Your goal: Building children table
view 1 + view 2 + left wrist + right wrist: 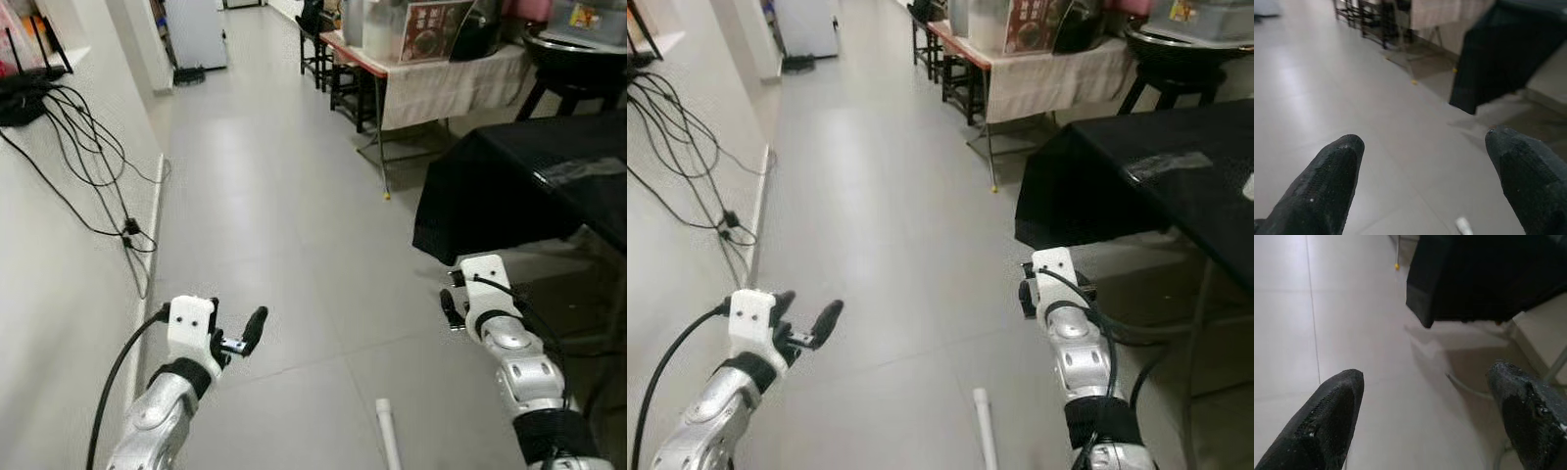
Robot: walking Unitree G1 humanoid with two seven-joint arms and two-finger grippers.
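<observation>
A white tube-like piece lies on the grey tiled floor between my two arms, close in front of me; its tip also peeks in at the edge of the left wrist view. My left gripper is held high over the floor on the left, open, with nothing between its fingers. On the right, my right gripper hangs just in front of the black cloth's corner. It is open and holds nothing, and its fingers frame bare floor.
A table draped in black cloth stands close on the right, its metal legs beneath. Farther off are a table with a white cloth and dark stools. Cables hang along the left wall. A corridor of floor runs ahead.
</observation>
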